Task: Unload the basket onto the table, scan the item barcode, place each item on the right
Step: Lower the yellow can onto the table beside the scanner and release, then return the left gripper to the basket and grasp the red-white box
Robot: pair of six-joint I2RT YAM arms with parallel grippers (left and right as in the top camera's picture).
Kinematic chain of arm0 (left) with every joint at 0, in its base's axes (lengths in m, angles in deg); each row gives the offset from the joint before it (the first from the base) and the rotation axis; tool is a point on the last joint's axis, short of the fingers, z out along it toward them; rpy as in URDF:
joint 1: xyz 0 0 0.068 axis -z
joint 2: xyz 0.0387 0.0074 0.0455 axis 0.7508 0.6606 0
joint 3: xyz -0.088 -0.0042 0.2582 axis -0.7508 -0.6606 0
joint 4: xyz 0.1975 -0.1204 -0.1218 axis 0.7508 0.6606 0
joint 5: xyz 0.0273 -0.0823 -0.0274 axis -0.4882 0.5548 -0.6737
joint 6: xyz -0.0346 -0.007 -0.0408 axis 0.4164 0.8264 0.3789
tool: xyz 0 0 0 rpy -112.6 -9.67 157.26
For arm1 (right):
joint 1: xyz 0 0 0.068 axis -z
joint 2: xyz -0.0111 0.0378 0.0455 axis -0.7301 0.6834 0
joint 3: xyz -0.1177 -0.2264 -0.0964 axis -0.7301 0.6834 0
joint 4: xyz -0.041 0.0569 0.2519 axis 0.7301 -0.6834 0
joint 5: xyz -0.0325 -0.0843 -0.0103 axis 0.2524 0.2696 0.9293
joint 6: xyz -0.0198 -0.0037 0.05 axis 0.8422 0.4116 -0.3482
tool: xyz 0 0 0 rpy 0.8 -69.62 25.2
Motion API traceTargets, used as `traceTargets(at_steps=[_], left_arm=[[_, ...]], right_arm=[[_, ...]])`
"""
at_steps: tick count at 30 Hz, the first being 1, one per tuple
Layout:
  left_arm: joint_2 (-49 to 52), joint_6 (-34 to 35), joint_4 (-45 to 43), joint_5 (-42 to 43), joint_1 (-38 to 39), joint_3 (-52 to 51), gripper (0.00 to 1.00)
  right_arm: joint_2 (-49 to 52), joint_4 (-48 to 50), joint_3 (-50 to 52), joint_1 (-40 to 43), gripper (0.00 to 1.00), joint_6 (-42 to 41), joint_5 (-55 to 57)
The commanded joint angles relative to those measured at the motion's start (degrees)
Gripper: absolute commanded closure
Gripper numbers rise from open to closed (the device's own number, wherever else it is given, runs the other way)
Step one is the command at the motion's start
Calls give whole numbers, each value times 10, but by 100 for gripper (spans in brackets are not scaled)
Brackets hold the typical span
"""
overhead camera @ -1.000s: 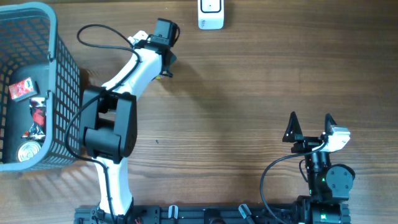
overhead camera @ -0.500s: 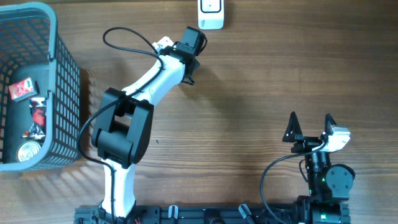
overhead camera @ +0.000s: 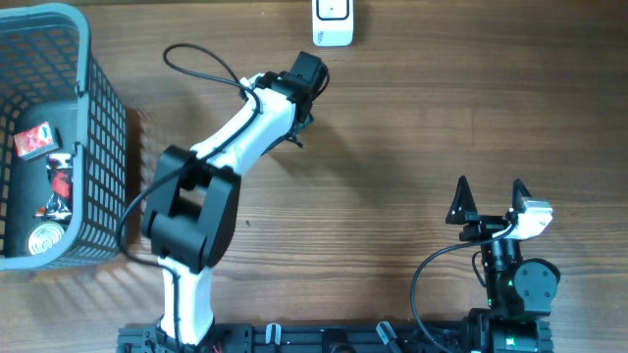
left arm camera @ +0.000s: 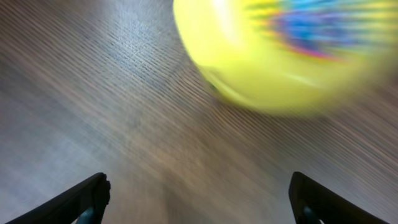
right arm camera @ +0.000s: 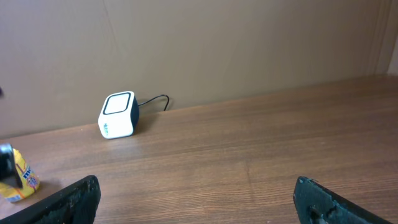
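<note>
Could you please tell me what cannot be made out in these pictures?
The yellow item: left wrist view, blur smears its print, no barcode legible.
Same item, overhead: hidden beneath the left arm.
Same item, right wrist view: cut off by the left edge.
The scanner: overhead, top edge cuts it.
The basket contents: overhead, labels too small to read.
</note>
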Motion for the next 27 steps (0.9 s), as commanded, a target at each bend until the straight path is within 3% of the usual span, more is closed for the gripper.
traceTargets(at_steps=[1, 8, 13, 20, 23, 27], left_arm=[[-119, -64, 14, -20, 34, 8, 4], [-306, -203, 20, -29, 61, 10, 0], [-444, -201, 16, -160, 2, 12, 0], [-553, -202, -50, -155, -259, 17, 0], [-532, -202, -39, -100, -381, 17, 0], [-453, -201, -18, -27, -486, 17, 1]], right_arm=[[1, 2, 1, -3, 0, -4, 0], [1, 2, 1, -3, 0, -4, 0], [1, 2, 1, -3, 0, -4, 0], [1, 2, 1, -3, 0, -4, 0], [1, 2, 1, -3, 0, -4, 0], [1, 2, 1, -3, 0, -4, 0]])
